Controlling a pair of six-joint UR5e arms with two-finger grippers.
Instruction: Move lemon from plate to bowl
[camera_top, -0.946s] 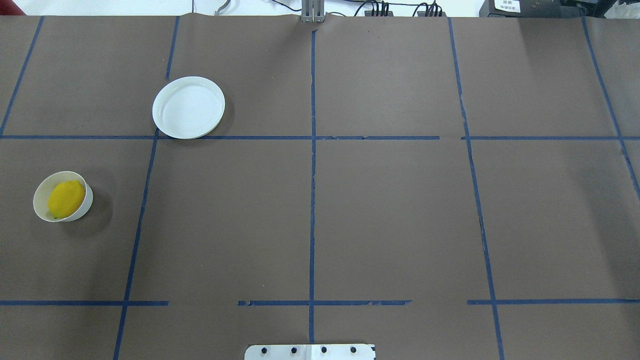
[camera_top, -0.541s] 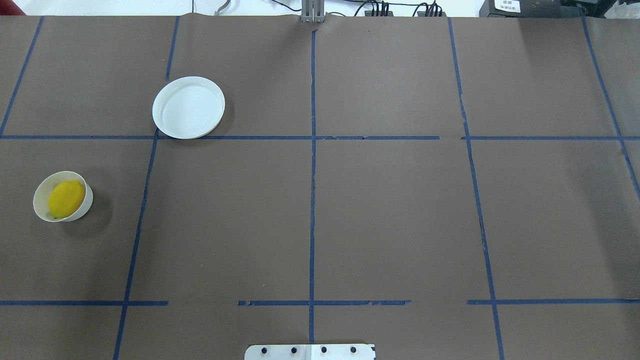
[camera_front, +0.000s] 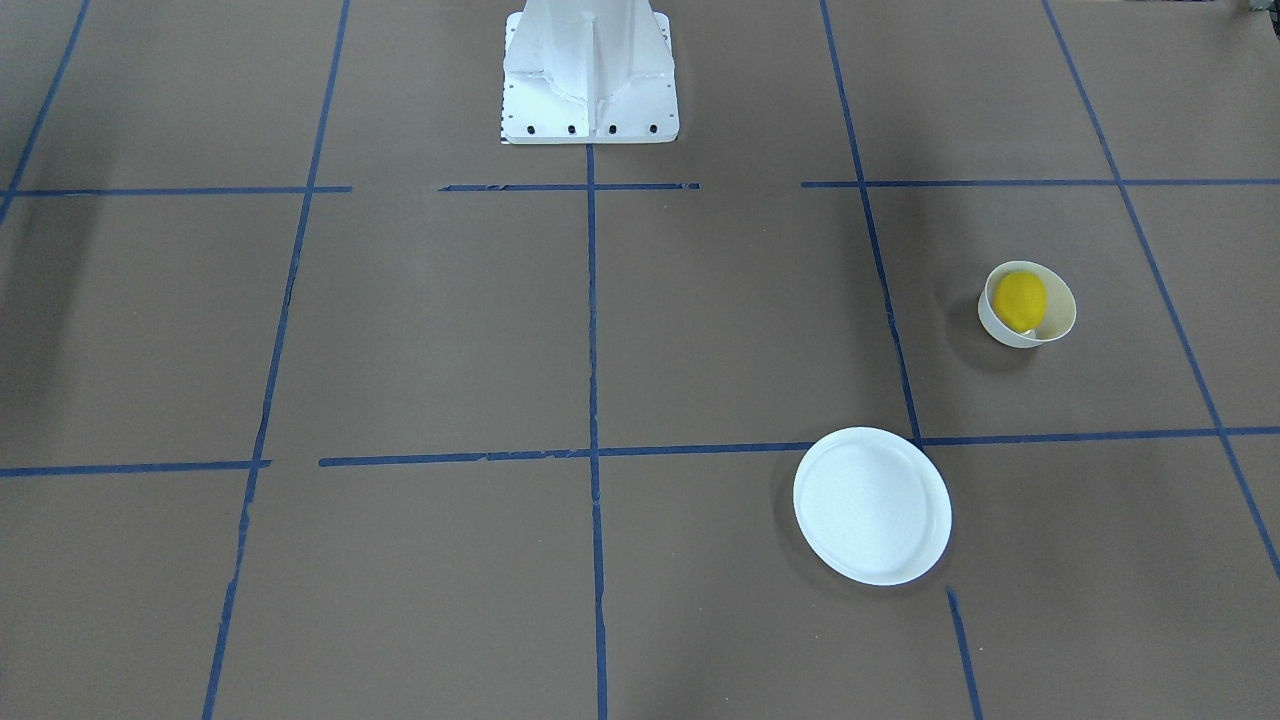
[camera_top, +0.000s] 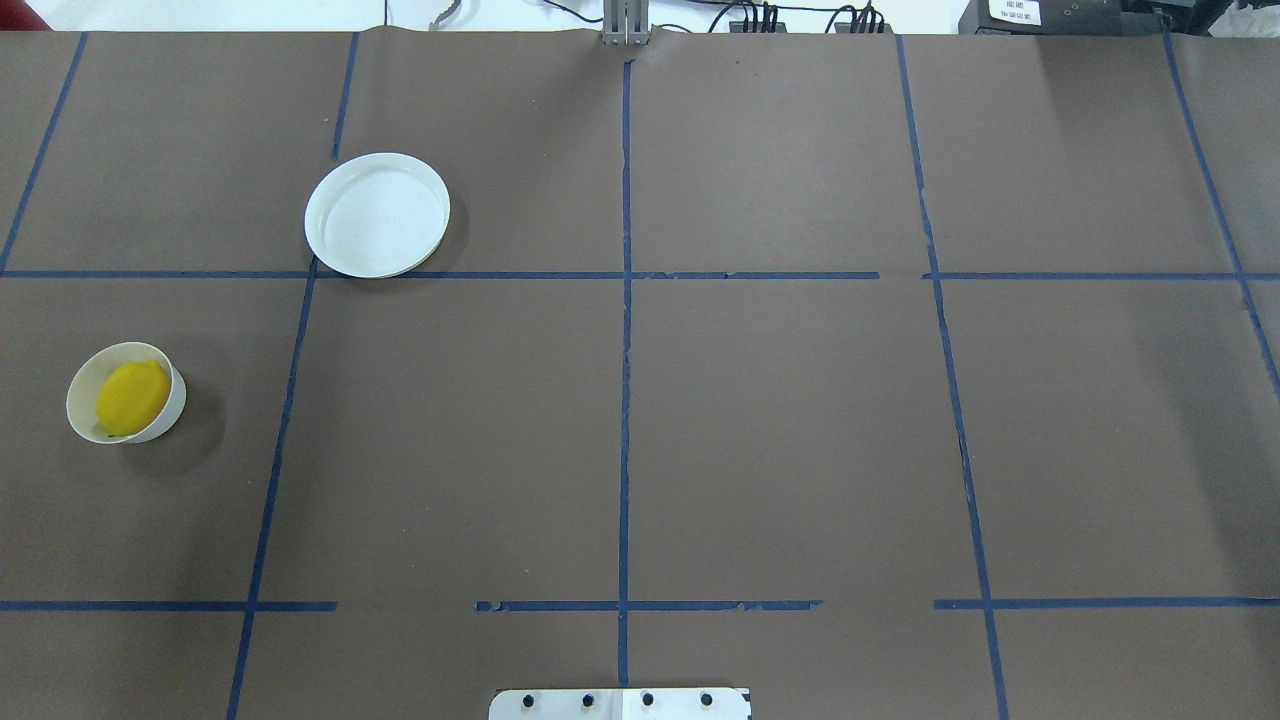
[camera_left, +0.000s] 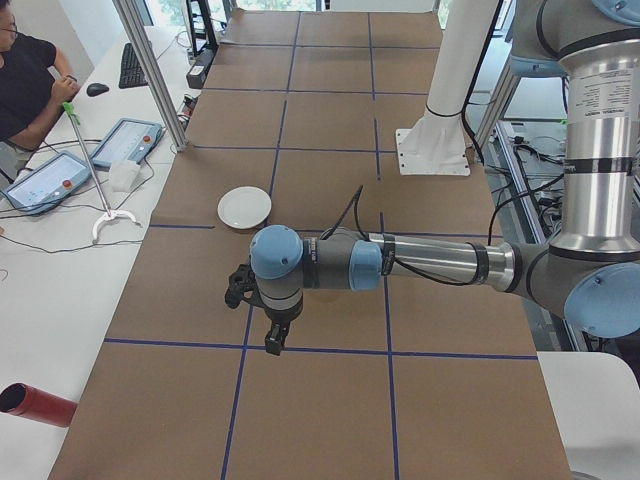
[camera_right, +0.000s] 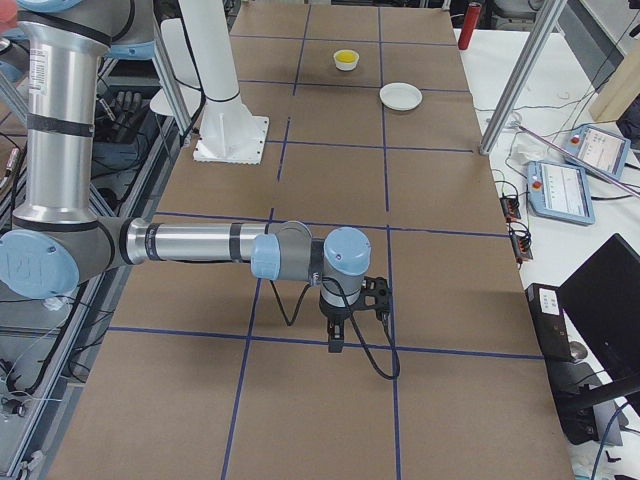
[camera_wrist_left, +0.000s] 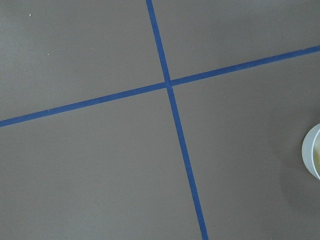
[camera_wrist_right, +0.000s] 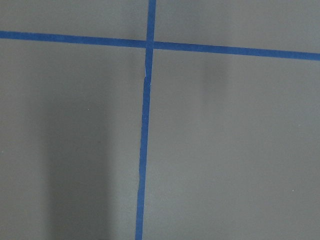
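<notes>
Yellow lemon (camera_top: 131, 397) lies inside the bowl (camera_top: 176, 405), well apart from the bare plate (camera_top: 377, 215) — the move looks done. Left claw (camera_left: 273, 345) and right claw (camera_right: 336, 342) hang over the table (camera_top: 760, 420), touching neither; spread or pressed, I cannot tell.

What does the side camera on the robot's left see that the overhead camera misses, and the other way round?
Only the left side view shows the robot's left arm, reaching out low, and a person. Only the overhead view shows the lemon lying in the bowl. Both show the empty plate and the blue-taped table.
</notes>
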